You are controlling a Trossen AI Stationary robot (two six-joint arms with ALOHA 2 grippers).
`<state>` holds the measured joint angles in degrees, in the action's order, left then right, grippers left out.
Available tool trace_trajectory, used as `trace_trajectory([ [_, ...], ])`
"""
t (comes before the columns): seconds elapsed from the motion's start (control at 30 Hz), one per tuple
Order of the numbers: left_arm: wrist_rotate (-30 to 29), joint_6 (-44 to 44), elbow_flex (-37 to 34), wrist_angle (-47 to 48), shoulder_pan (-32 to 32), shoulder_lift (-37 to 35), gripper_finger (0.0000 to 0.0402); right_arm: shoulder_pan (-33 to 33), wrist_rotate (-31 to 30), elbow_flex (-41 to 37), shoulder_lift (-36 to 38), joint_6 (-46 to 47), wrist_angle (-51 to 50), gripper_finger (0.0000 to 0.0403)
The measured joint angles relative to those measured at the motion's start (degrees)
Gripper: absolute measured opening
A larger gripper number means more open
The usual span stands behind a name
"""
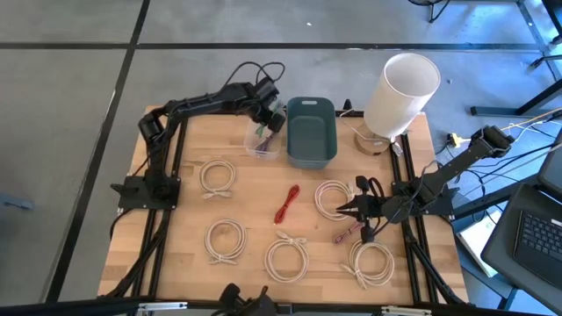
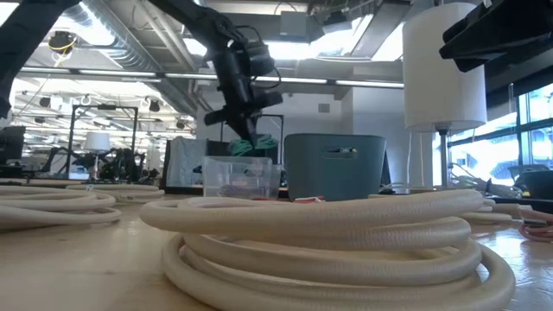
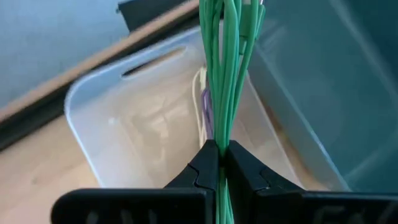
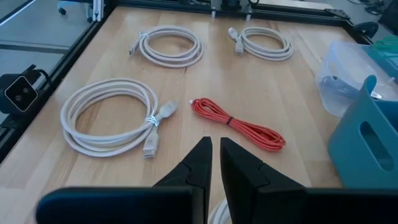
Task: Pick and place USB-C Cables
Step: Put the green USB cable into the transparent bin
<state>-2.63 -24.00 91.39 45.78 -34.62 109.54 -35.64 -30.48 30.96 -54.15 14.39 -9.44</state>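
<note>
Overhead, the left gripper (image 1: 266, 122) hangs above the clear tub (image 1: 262, 143) at the table's far side, its fingers (image 3: 205, 165) clamped on the green cable (image 3: 225, 74), whose strands dangle over the tub's mouth. A purple strand (image 3: 206, 112) shows inside the tub behind the green one. Just beside the tub stands a teal bin (image 1: 312, 132), and past that a white lamp (image 1: 399, 83).

The right gripper (image 1: 344, 209) waits raised near the table's right side, its fingers (image 4: 199, 163) drawn nearly together with nothing between them. It points at the red cable (image 1: 287, 204), which lies loose mid-table.

Five cream coils remain on the wood: one (image 1: 217, 175) nearest the left arm's base, one (image 1: 226, 240) near the front left, one (image 1: 286, 259) front centre, one (image 1: 371, 262) front right, and one (image 1: 332, 198) just beside the right gripper. A pinkish-brown bundle (image 1: 349, 233) lies below the right gripper, between two coils.
</note>
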Motion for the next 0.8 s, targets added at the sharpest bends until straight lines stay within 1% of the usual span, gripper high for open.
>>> trace_trajectory([
  [0.1,1.2,-1.2,0.4,5.0,0.0,1.6,0.0008,0.0,0.0,0.0,0.0,-0.1,0.0,0.0037],
  [0.23,1.2,-1.2,0.5,6.0,0.0,3.9,0.0008,0.0,0.0,0.0,0.0,-0.1,0.2,0.0037],
  [0.8,5.6,-0.9,0.6,1.9,0.0,12.6,0.0009,0.0,0.0,0.0,0.0,-0.1,0.6,0.0037],
])
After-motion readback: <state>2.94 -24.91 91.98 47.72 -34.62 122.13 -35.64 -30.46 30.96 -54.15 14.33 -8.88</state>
